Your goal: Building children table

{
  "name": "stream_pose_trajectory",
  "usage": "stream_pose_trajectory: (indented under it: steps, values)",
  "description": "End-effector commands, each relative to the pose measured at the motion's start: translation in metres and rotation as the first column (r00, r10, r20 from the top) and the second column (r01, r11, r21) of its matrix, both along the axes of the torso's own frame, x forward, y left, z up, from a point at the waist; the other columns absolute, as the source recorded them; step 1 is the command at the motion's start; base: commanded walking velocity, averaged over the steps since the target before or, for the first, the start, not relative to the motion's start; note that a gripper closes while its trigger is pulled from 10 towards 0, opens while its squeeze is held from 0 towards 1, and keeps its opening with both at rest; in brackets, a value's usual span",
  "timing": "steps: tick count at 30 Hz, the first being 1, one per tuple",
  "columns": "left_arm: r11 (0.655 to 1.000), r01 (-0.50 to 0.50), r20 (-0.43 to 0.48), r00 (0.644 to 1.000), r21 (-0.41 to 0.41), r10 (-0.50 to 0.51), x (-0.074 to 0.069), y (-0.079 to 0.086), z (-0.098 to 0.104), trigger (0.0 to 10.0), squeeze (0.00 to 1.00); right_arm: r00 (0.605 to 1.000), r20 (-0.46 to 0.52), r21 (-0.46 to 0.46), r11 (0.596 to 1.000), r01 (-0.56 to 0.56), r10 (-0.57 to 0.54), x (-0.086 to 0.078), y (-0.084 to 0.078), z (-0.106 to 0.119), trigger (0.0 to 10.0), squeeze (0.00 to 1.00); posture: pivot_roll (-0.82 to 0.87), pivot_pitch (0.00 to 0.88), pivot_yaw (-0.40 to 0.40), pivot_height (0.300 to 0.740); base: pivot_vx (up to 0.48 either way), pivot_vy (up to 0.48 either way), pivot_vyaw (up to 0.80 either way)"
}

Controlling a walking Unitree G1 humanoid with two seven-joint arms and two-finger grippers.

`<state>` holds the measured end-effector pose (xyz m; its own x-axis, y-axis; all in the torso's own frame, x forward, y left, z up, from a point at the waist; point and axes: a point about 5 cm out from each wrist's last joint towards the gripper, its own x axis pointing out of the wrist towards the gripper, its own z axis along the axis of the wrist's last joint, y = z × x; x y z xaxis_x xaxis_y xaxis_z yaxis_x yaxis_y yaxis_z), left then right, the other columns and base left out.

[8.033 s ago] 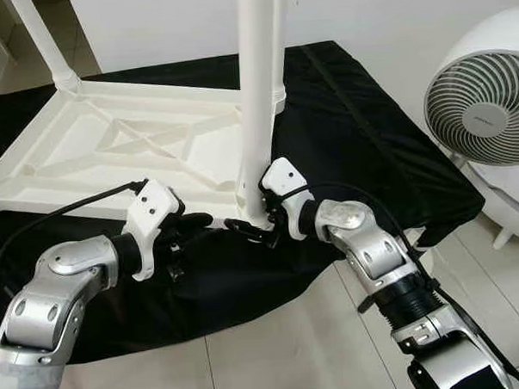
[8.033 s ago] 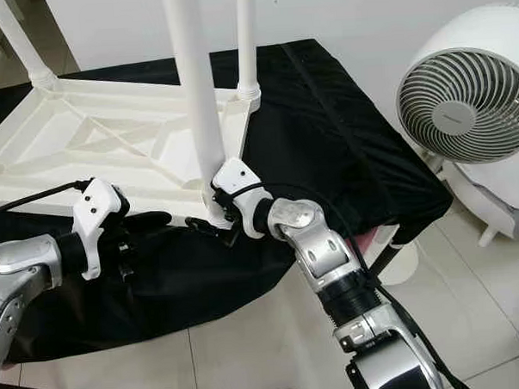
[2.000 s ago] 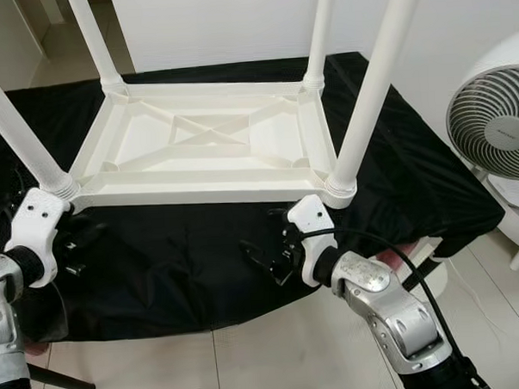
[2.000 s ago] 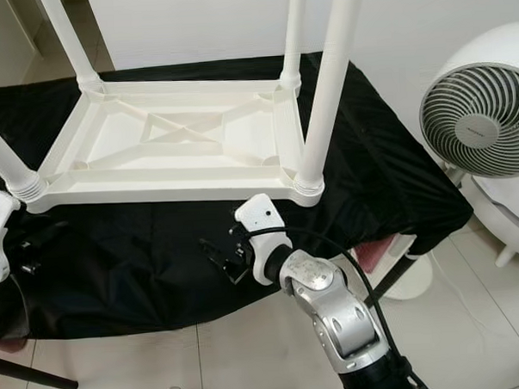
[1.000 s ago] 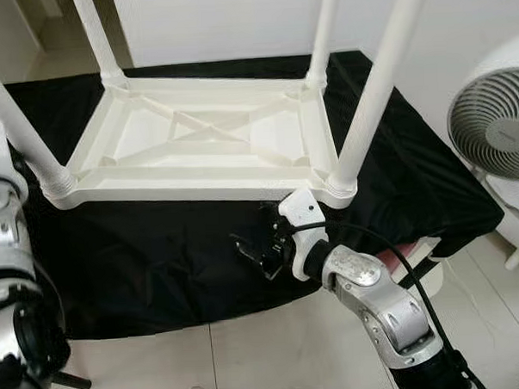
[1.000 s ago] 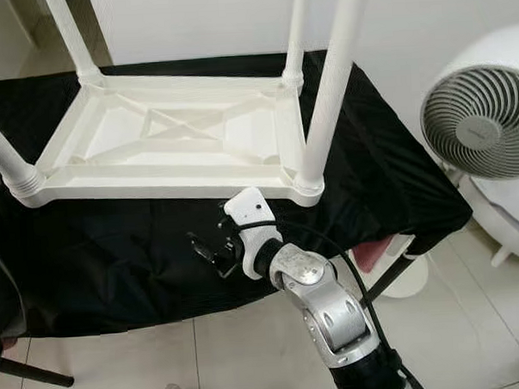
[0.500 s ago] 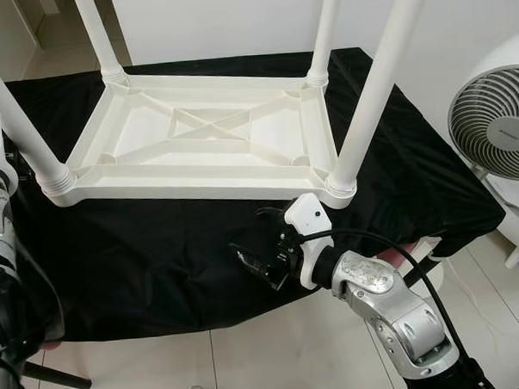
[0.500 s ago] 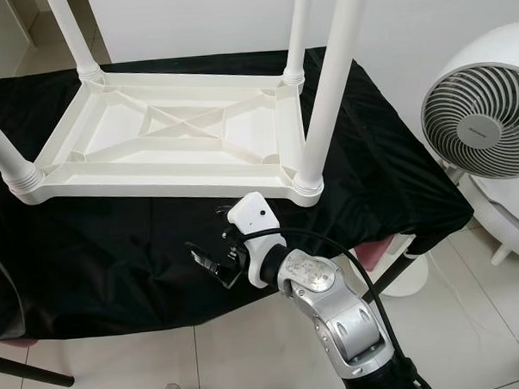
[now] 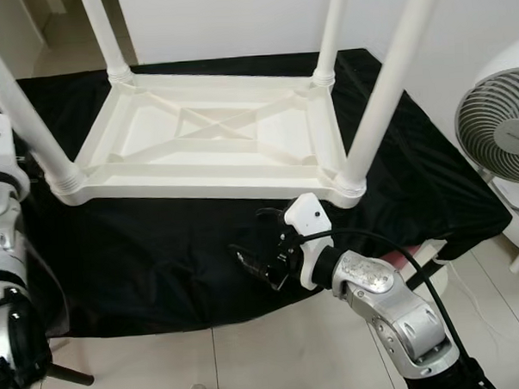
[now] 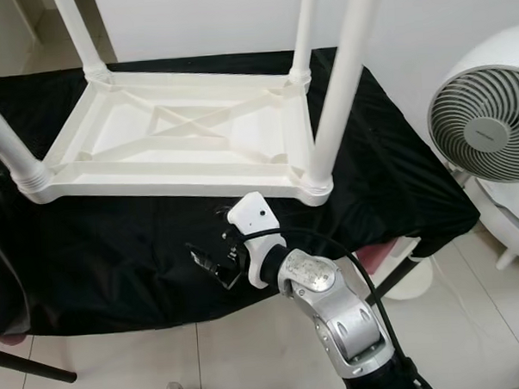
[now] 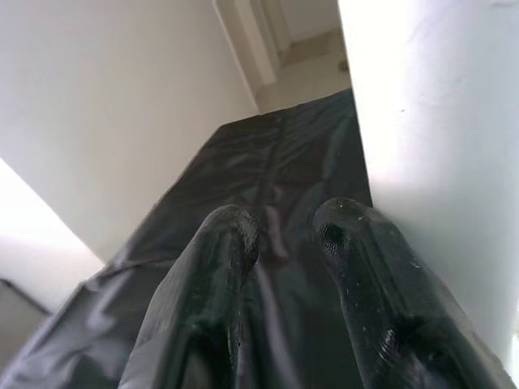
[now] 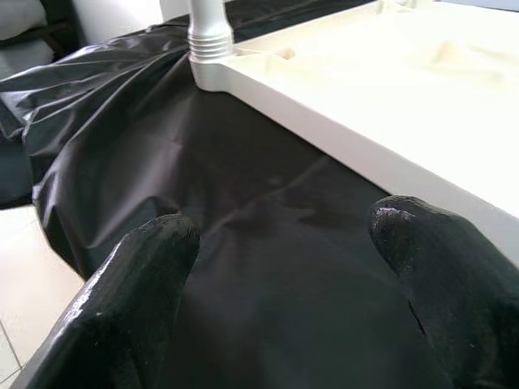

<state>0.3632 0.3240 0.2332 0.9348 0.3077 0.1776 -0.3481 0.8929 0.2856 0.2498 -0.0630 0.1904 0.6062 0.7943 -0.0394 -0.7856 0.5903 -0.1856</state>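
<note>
Black cloth (image 9: 159, 251) over a work surface, upturned white children's table (image 9: 214, 145) on it with legs up, right gripper (image 9: 256, 265) released just before its near edge, left gripper (image 11: 284, 243) seemingly nearly closed beside near-left leg (image 9: 24, 119), white fan (image 9: 498, 141) at right.

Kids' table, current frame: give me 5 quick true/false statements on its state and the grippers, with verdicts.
1. The white table lies upside down on the black cloth, legs pointing up. True.
2. Only two legs are fitted. False: four legs stand in the corners.
3. The right gripper is clamped on the near right leg. False: it is open, holds nothing and hovers over the cloth in front of the table's near edge.
4. A white fan stands on the robot's right, off the cloth. True.
5. The left gripper is wide open. False: in the left wrist view its fingers sit close together, next to a white leg, gripping nothing.
</note>
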Motion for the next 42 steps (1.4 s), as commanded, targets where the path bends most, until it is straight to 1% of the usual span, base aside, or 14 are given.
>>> stream_pose_trajectory:
  steps: [1, 6, 9, 12, 17, 21, 25, 27, 29, 31, 32, 36, 38, 42]
  values:
    - [0.707, 0.706, -0.266, 0.675, -0.040, -0.688, 0.000, -0.046, -0.015, 10.0, 0.00, 1.000, -0.008, -0.003, 1.000, -0.020, 0.020, -0.001, 0.003, -0.001, 10.0, 0.00, -0.07, 0.125, 0.022, 0.740, 0.000, 0.000, 0.00]
    - [0.648, 0.761, -0.286, 0.616, -0.025, -0.734, -0.012, -0.051, -0.014, 10.0, 0.00, 1.000, -0.012, -0.005, 1.000, -0.014, 0.014, -0.002, 0.001, -0.002, 10.0, 0.00, -0.07, 0.129, 0.028, 0.740, 0.000, 0.000, 0.00]
    - [0.574, 0.819, -0.347, 0.540, 0.004, -0.767, -0.036, -0.056, -0.015, 10.0, 0.00, 1.000, -0.015, -0.008, 1.000, -0.008, 0.008, -0.001, -0.001, -0.003, 10.0, 0.00, -0.07, 0.129, 0.028, 0.740, 0.000, 0.000, 0.00]
    - [0.560, 0.828, -0.355, 0.525, 0.004, -0.774, -0.042, -0.058, -0.015, 10.0, 0.00, 1.000, -0.015, -0.008, 1.000, -0.008, 0.008, -0.001, -0.001, -0.004, 10.0, 0.00, -0.07, 0.129, 0.028, 0.740, 0.000, 0.000, 0.00]
    - [0.478, 0.878, -0.357, 0.442, -0.017, -0.823, -0.074, -0.081, -0.007, 10.0, 0.00, 1.000, -0.015, -0.008, 1.000, -0.006, 0.006, 0.002, 0.000, -0.004, 10.0, 0.00, -0.04, 0.137, 0.032, 0.740, 0.000, 0.000, 0.00]
    - [0.467, 0.884, -0.347, 0.429, -0.028, -0.834, -0.081, -0.087, -0.004, 10.0, 0.00, 1.000, -0.015, -0.007, 1.000, -0.005, 0.005, 0.002, 0.000, -0.004, 10.0, 0.00, -0.04, 0.137, 0.032, 0.740, 0.000, 0.000, 0.00]
    - [0.542, 0.841, -0.304, 0.513, -0.010, -0.803, -0.086, -0.083, 0.005, 10.0, 0.00, 1.000, -0.015, -0.004, 1.000, 0.002, -0.002, 0.003, 0.000, -0.005, 10.0, 0.00, -0.04, 0.140, 0.035, 0.740, 0.000, 0.000, 0.00]
    - [0.628, 0.778, -0.303, 0.600, 0.008, -0.740, -0.082, -0.070, 0.004, 10.0, 0.00, 1.000, -0.016, -0.003, 1.000, 0.004, -0.004, 0.003, 0.000, -0.005, 10.0, 0.00, -0.04, 0.138, 0.040, 0.740, 0.000, 0.000, 0.00]
    - [0.628, 0.778, -0.303, 0.600, 0.008, -0.740, -0.082, -0.070, 0.004, 10.0, 0.00, 1.000, -0.016, -0.003, 1.000, 0.004, -0.004, 0.003, 0.000, -0.005, 10.0, 0.00, -0.04, 0.138, 0.040, 0.740, 0.000, 0.000, 0.00]
    - [0.660, 0.751, -0.314, 0.631, 0.015, -0.710, -0.081, -0.065, 0.003, 10.0, 0.00, 1.000, -0.017, -0.003, 1.000, 0.004, -0.004, 0.003, 0.000, -0.005, 10.0, 0.00, -0.04, 0.138, 0.040, 0.740, 0.000, 0.000, 0.00]
    - [0.828, 0.552, -0.391, 0.787, 0.099, -0.478, -0.071, -0.022, -0.007, 10.0, 0.00, 1.000, -0.019, -0.002, 1.000, 0.009, -0.009, 0.003, 0.000, -0.006, 10.0, 0.00, -0.05, 0.140, 0.041, 0.740, 0.000, 0.000, 0.00]
    - [0.887, 0.441, -0.437, 0.831, 0.140, -0.344, -0.071, 0.003, -0.008, 10.0, 0.00, 1.000, -0.021, -0.001, 1.000, 0.013, -0.013, 0.002, -0.001, -0.006, 10.0, 0.00, -0.05, 0.140, 0.041, 0.740, 0.000, 0.000, 0.00]
    - [0.936, 0.307, -0.442, 0.874, 0.174, -0.204, -0.069, 0.022, -0.007, 10.0, 0.00, 1.000, -0.021, -0.001, 1.000, 0.014, -0.014, 0.003, -0.001, -0.006, 10.0, 0.00, -0.05, 0.142, 0.042, 0.740, 0.000, 0.000, 0.00]
    - [0.965, 0.173, -0.423, 0.903, 0.195, -0.076, -0.067, 0.037, -0.005, 10.0, 0.00, 1.000, -0.023, 0.001, 1.000, 0.015, -0.015, 0.003, -0.001, -0.006, 10.0, 0.00, -0.05, 0.142, 0.042, 0.740, 0.000, 0.000, 0.00]
